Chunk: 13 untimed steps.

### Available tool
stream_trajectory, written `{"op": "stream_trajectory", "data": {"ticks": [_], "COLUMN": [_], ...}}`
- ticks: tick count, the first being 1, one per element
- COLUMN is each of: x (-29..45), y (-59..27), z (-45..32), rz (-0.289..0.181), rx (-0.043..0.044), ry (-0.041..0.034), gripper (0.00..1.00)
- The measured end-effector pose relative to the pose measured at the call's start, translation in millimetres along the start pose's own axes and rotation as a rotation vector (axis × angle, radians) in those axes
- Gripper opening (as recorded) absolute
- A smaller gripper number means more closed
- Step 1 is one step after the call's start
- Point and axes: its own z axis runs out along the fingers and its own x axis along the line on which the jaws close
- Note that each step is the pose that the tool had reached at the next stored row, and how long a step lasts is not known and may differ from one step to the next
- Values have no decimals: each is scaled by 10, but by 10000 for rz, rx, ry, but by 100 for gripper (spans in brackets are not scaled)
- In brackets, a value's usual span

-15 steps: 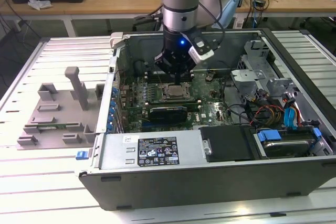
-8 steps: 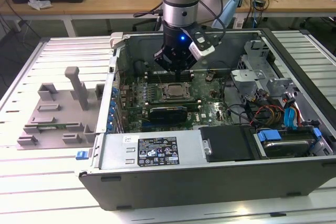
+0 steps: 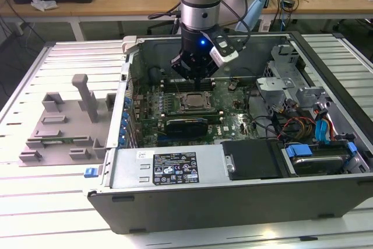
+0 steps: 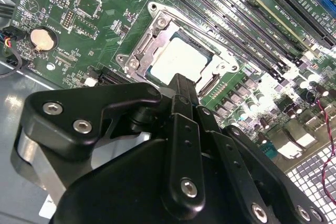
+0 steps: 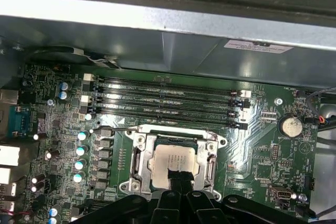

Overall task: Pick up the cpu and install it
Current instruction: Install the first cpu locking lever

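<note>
The cpu, a flat shiny silver square, lies level inside the metal-framed socket, seemingly fully seated

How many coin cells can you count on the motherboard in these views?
1. The coin cell sits on the board, apart from the socket, and shows in both wrist views. Part of the board is covered, so more may be hidden.

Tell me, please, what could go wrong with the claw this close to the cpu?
1. The claw hangs over the edge of the cpu inside the socket frame; a sideways nudge might tilt the chip.
2. The memory slots lie right beside the socket, so a drifting claw could scrape them.
</note>
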Motion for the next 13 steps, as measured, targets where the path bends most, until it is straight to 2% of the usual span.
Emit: {"op": "stream_trajectory", "data": {"ticks": [2, 3, 4, 5, 8, 13], "x": [0, 0, 0, -1, 5, 181], "y": [0, 1, 1, 2, 3, 20], "z": [-5, -47, -124, -142, -143, -144], "rz": [-1, 1, 0, 0, 1, -1], "rx": [4, 2, 2, 3, 1, 8], "ry": [2, 1, 0, 1, -1, -51], "gripper": [11, 11, 11, 11, 11, 11]}}
